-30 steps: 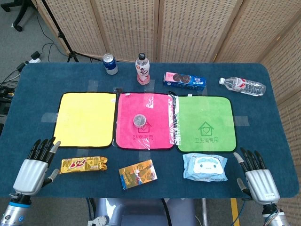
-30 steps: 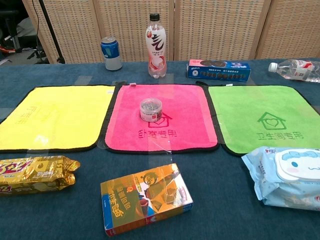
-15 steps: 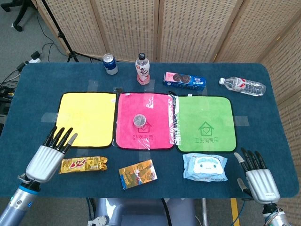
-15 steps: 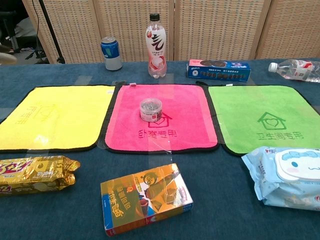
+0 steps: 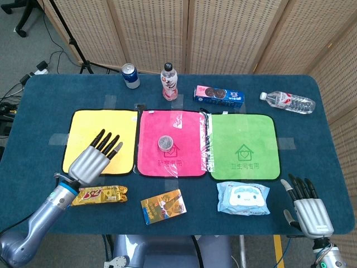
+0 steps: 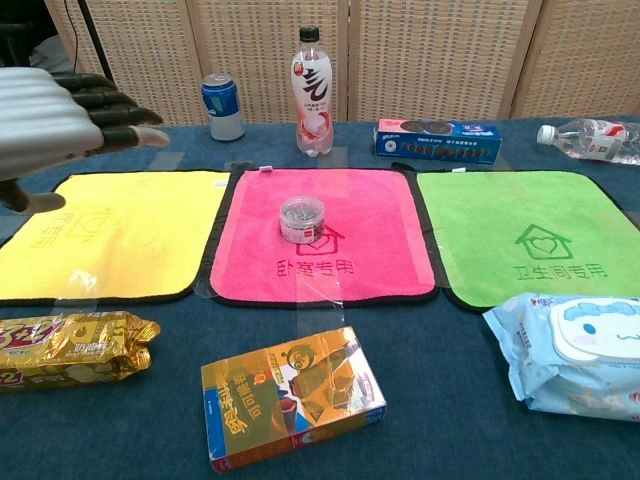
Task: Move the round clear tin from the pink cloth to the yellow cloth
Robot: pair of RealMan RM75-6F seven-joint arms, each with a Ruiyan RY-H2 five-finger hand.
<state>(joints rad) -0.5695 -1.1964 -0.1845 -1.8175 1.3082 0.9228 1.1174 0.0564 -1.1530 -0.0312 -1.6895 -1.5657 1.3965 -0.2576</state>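
From the head view, the left hand (image 5: 93,158) is no longer at the near-left edge of the worktop (image 5: 44,100), where it sat a second ago: it now hangs over the near part of the yellow cloth (image 5: 89,125), fingers (image 5: 109,143) spread and holding nothing, pointing toward the middle. The round clear tin (image 5: 165,143) sits untouched at the centre of the pink cloth (image 5: 187,156), well apart from that hand, so this reads as the opening of the reach, with the grasp not begun. The right hand (image 5: 310,211) rests at the near-right corner as before, fingers apart and empty. The left arm's forearm runs out of the bottom-left corner.

From the chest view, the left hand (image 6: 55,118) has newly entered at the upper left, cut off by the frame edge, so only part of its back and its dark fingers (image 6: 118,112) show, extended and empty. Its height above the yellow cloth (image 6: 120,240) cannot be judged here. The round clear tin (image 6: 301,218) stands upright on the pink cloth (image 6: 370,225); its contents are too small to make out. The right hand does not appear in this view.
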